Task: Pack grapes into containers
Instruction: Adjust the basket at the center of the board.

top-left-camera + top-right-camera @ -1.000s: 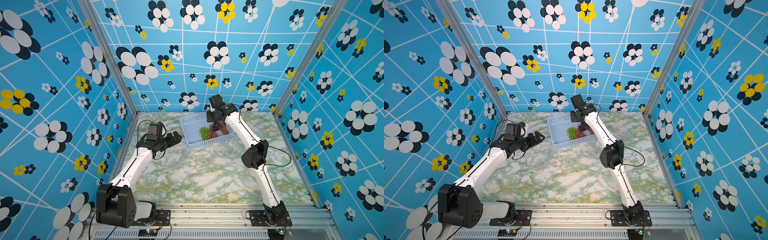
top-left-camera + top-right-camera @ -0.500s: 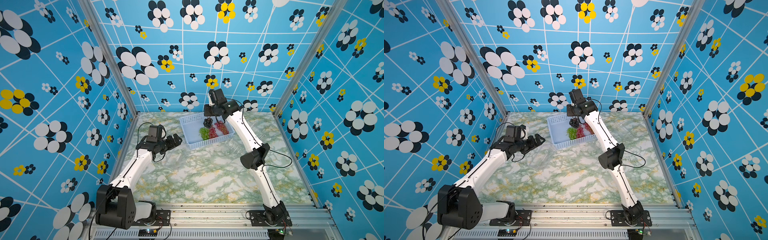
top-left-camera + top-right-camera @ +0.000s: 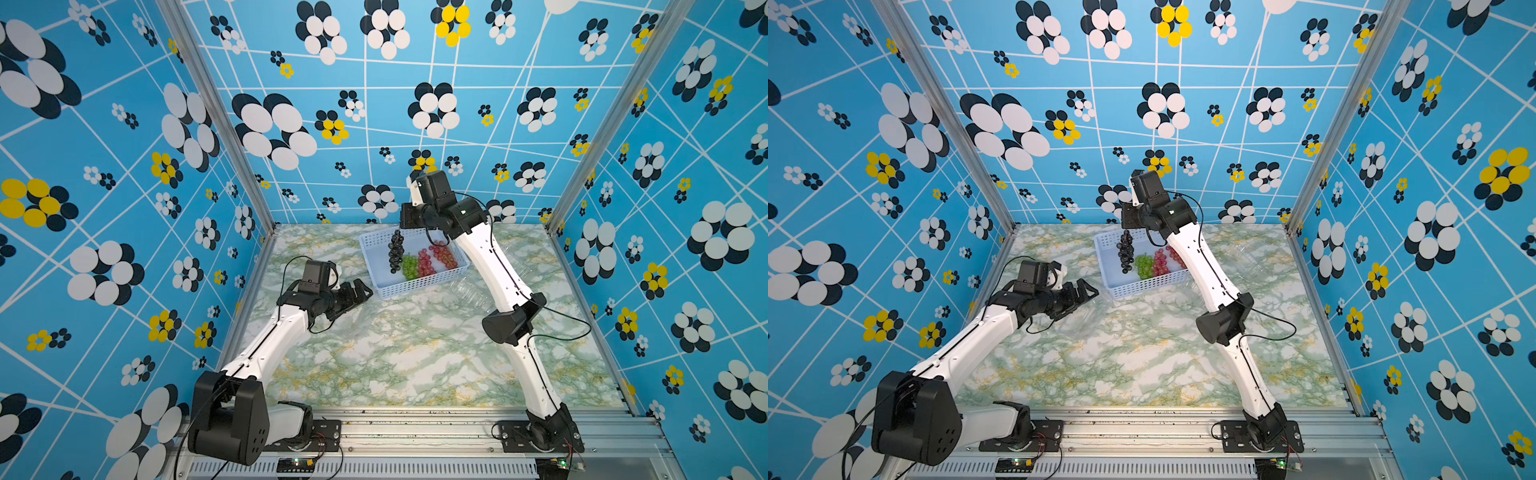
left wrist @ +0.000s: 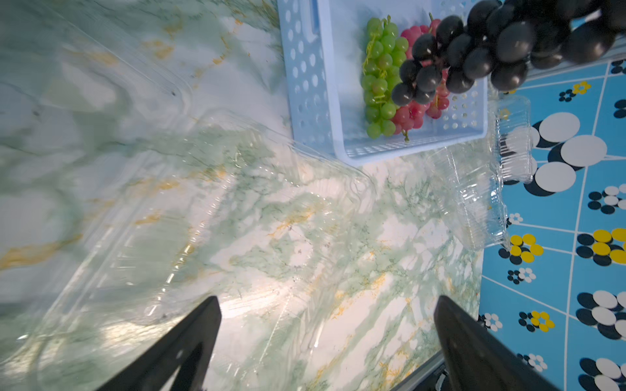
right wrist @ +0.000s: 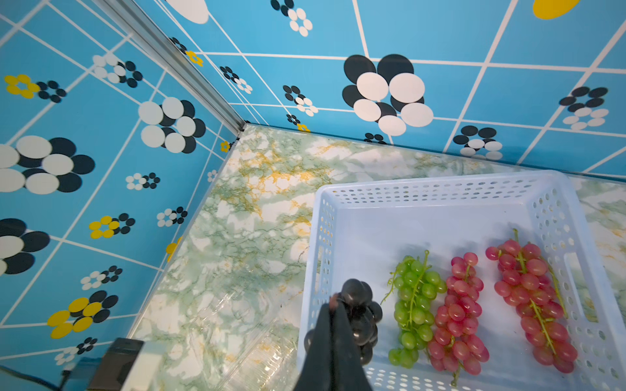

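The table is green and white like marble, and blue walls with flower shapes stand all around it. (Six o'clock is the side where the arms are bolted down; twelve is the back wall.)

At about ten o'clock from the middle, the left gripper hangs low over the table. Its two fingers are spread wide with nothing between them. A see-through box lies on the table just in front of it and is very hard to see.

At about two o'clock, more clear boxes sit just past the three o'clock end of the basket. This light-blue basket with holes sits at twelve o'clock. Inside it lie a green bunch and two red bunches side by side. The green one is on the nine o'clock side of the reds.

The right gripper is pinched tight on the top of the dark bunch. That bunch hangs straight down in the air, above the basket's nine o'clock side.
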